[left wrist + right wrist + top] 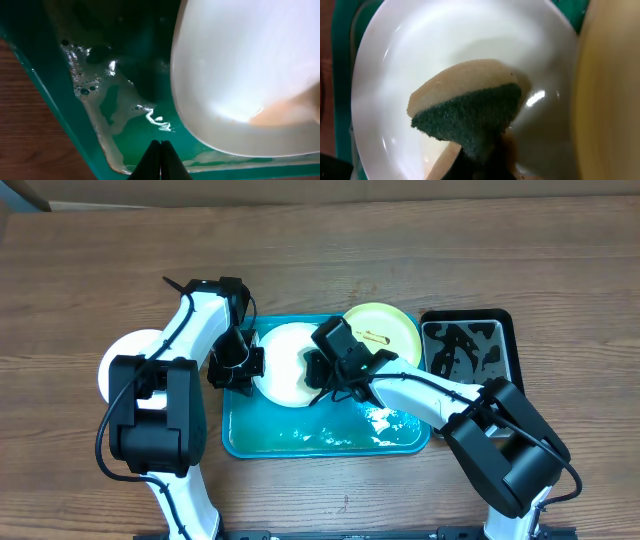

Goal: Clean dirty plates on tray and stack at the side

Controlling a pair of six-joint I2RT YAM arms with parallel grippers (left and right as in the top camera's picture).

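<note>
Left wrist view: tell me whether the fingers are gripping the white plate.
No, the left fingers are shut together on nothing; the white plate lies beside them.

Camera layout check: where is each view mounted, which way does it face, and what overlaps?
Overhead: fixed above the table, facing straight down; tray, left arm, right arm in frame.
Left wrist: on the left arm, looking down at the tray's wet floor and white plate; shut left gripper at bottom.
Right wrist: on the right arm, looking down on that plate; right gripper shut on sponge.
Shared: all three show the white plate.
</note>
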